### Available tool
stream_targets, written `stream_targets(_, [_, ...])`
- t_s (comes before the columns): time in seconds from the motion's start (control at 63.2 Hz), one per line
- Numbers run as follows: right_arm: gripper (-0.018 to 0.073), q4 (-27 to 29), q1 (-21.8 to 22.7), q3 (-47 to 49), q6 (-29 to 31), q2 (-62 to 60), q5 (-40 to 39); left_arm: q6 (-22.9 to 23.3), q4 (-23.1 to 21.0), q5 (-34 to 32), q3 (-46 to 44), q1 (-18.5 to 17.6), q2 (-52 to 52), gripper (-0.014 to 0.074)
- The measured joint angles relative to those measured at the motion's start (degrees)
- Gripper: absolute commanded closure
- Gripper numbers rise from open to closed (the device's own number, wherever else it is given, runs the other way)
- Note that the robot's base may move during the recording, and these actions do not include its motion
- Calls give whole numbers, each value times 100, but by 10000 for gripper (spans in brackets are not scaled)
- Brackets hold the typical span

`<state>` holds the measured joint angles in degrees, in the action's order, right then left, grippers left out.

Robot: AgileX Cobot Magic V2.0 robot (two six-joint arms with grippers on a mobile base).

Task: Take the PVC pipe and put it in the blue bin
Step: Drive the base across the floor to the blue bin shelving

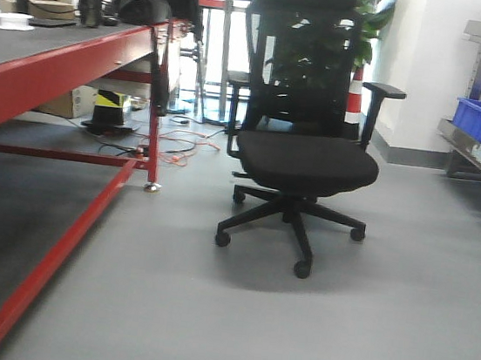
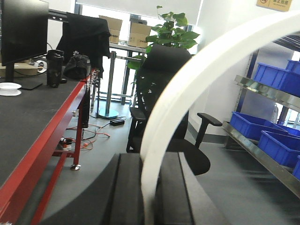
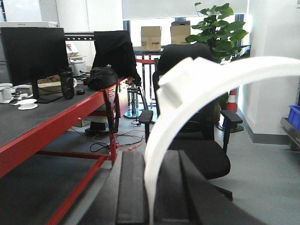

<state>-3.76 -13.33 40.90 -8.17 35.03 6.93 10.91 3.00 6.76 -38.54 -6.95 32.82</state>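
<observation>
Left pincer grips curved white PVC pipe; right pincer grips collared white pipe; black chair stands ahead, blue bins sit on shelf at right.

Daylight from the rear window blows out white. The front view is soft and grainy, with a faint shadow under the chair. Both wrist views blur the near pipe.

Left hand and right hand — matte black, with flat, slab-like fingers.
</observation>
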Motion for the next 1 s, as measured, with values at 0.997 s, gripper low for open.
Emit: stream_targets(0.997, [721,0,0,0,0,0,0,0,0,-13,0,0,0,708])
